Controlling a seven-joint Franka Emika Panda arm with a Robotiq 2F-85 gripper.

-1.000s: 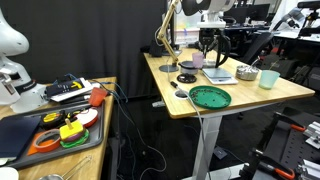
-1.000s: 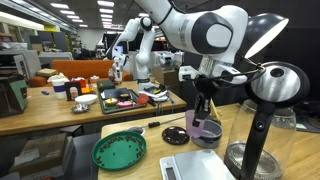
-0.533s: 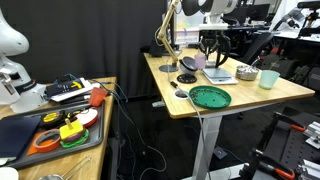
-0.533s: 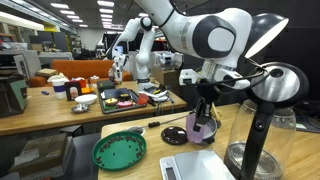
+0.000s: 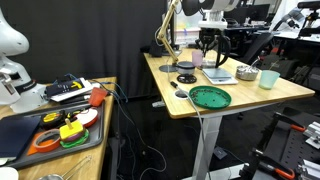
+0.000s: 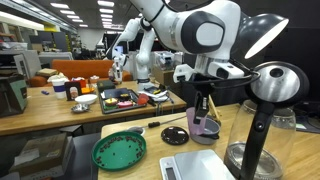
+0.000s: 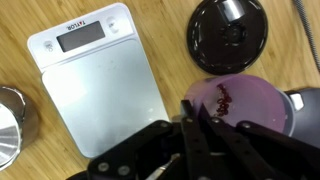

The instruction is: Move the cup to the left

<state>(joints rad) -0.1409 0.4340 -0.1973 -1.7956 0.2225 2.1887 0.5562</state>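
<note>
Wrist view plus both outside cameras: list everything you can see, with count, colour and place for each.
cup: one, pale pink-lilac, held by the gripper above the table next to the scale
scale: one, white and grey, beside the cup
round disc: one, black, just past the cup
plate: one, green, near the table's edge
mint cup: one, pale mint-green, apart from the rest
metal container: one, silvery, on the scale's far side from the cup
desk lamp: one, black, close to an exterior camera
tools: several, orange, yellow, green, on the side table
gripper: one, black, closed on the cup's rim
</note>
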